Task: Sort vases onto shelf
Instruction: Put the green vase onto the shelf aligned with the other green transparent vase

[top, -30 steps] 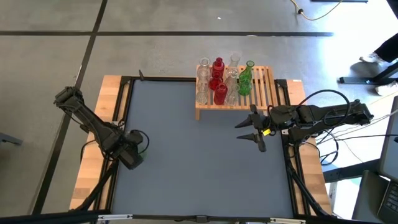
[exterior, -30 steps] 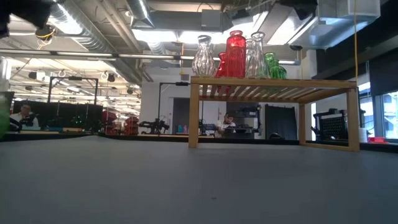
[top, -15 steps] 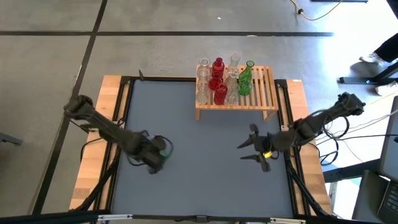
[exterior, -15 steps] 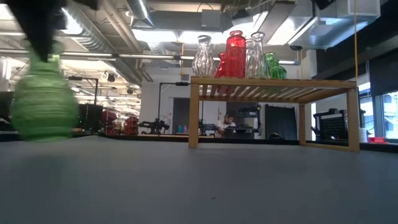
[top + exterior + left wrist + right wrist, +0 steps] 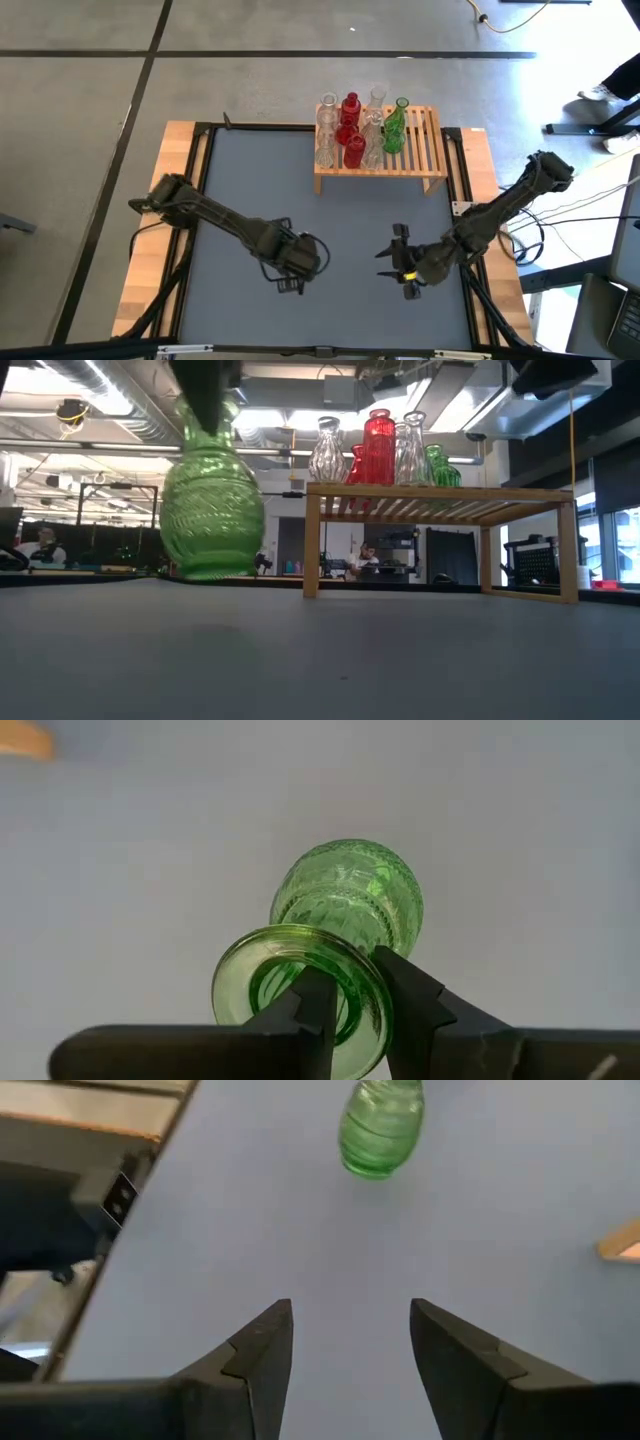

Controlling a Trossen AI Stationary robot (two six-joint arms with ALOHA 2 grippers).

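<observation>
My left gripper (image 5: 300, 256) is shut on a green glass vase (image 5: 212, 510) over the middle of the grey mat, left of my right gripper. The vase's round body and open mouth show in the left wrist view (image 5: 350, 900). My right gripper (image 5: 400, 266) is open and empty over the mat's near right part; its wrist view (image 5: 350, 1305) shows the green vase (image 5: 382, 1125) ahead. The light-wood shelf (image 5: 428, 150) stands at the far edge. On its slats stand several vases: red (image 5: 351, 108), clear (image 5: 326, 135) and green (image 5: 394, 128). My left gripper pinches the rim of the vase's mouth (image 5: 372, 1005), one finger inside the opening and one outside. The fingers come from above, pointing down. The vase hangs upright below them, its base (image 5: 210, 572) a little above the mat.
The shelf's right end (image 5: 432, 125) is bare slats. Pale wooden table edges (image 5: 175, 180) frame the mat. A person's feet (image 5: 603, 93) show on the floor at the far right. Open mat lies between the grippers and the shelf.
My left gripper has carried the green vase from the table's left side toward its middle; the vase stays upright and off the mat. My right gripper has gone toward the near edge, still open.
</observation>
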